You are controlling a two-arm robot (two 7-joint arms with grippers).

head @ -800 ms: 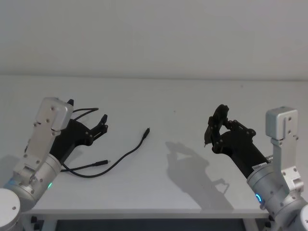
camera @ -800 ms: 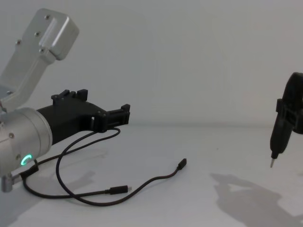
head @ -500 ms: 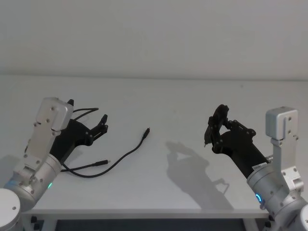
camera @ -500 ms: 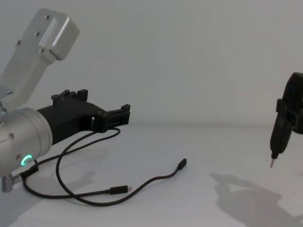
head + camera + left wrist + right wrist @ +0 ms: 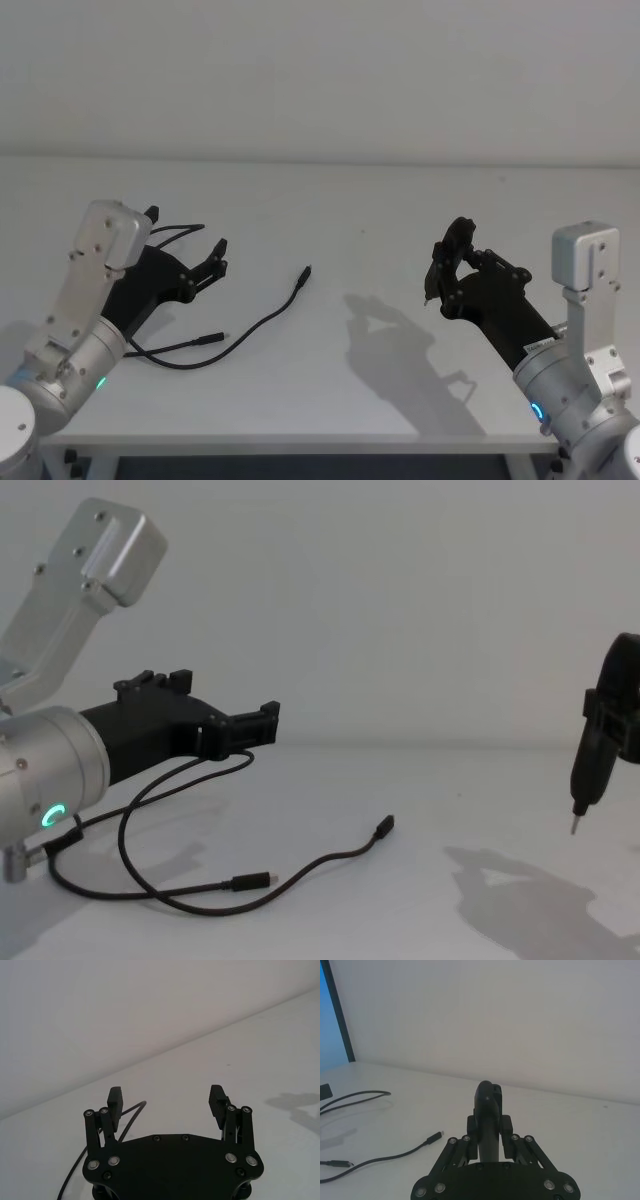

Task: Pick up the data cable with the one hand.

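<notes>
Pincer on my left arm, the left pincer (image 5: 166,1096), hangs with its jaws spread wide and nothing between them, raised off the bench (image 5: 400,200) at the left side. From the chest view I judge it sits clearly above the surface, not down at cable height. Below and just to the right of it lies the data cable (image 5: 210,339), flat on the bench in loose loops: one loop runs under the pincer toward the far left, another curls along the near left, and one plug end trails off to the right, toward the middle. No part of the cord is lifted or touched. So I read the task as barely begun: the arm is roughly placed over the cord, but the descent, the closing on a strand and the lift are all left to do. A cord this thin lying flat will need the fingertips brought right down to the surface. Well apart on the right, the right pincer (image 5: 450,262) is parked in the air, clamped on a black tool (image 5: 585,780) with a thin metal tip.
</notes>
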